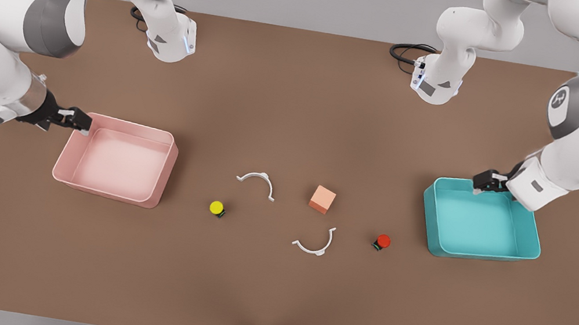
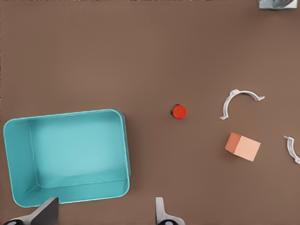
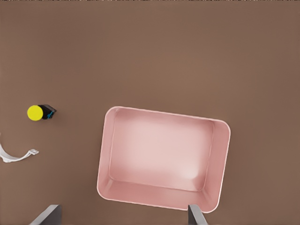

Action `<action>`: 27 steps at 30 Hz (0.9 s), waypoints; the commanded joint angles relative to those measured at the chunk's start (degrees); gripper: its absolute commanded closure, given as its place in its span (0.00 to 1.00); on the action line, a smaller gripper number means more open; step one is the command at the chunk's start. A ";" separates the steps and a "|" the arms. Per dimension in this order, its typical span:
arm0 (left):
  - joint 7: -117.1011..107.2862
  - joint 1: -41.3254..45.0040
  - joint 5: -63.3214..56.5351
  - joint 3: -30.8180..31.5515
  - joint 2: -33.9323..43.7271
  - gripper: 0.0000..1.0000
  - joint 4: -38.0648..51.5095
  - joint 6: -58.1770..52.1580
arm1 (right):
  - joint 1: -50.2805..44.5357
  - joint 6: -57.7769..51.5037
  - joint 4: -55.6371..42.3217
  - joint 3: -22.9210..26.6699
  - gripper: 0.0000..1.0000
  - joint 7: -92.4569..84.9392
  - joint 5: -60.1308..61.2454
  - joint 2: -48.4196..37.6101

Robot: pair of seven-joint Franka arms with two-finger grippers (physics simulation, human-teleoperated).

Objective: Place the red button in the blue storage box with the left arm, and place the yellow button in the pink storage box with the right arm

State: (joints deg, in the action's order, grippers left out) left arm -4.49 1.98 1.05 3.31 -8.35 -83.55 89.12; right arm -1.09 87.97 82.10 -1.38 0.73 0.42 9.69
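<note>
On the brown table [image 1: 268,288] my left gripper [image 1: 489,182] hung over the far edge of the blue storage box [image 1: 481,225], at the front view's right, fingers spread wide, holding nothing; in the left wrist view the fingertips [image 2: 47,212] stood well apart w/ the box wall [image 2: 125,145] between them. The red button [image 1: 382,241] sat on the table just beside that box, toward the table's middle, not touching it, cap red on a dark body; also seen from the left wrist cam [image 2: 179,111]. My right gripper [image 1: 74,118] was at the front view's left, at the far corner of the pink storage box [image 1: 116,160], also open and empty; right wrist view showed both fingertips [image 3: 49,214] far apart w/ the pink box [image 3: 107,154] below. The yellow button [image 1: 216,208] lay on the table near the pink box, apart from it, on the side toward center [image 3: 35,112]. Both boxes looked empty inside. Btw the two buttons: an orange cube [image 1: 323,199], plus two white curved clips, one [image 1: 258,182] beside the cube on the yellow side, the other [image 1: 315,242] nearer the camera, close to the red button's side. Neither button touched by either gripper.
</note>
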 commanded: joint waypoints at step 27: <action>27.25 12.17 -0.26 -0.41 -29.70 0.00 -12.96 48.78 | -21.58 33.23 -6.17 -3.63 0.00 27.22 -2.35 31.09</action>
State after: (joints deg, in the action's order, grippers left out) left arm 10.48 14.14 0.83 2.90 -37.67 -96.27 134.76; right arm -22.76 118.37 75.77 -5.02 16.98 -1.94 40.85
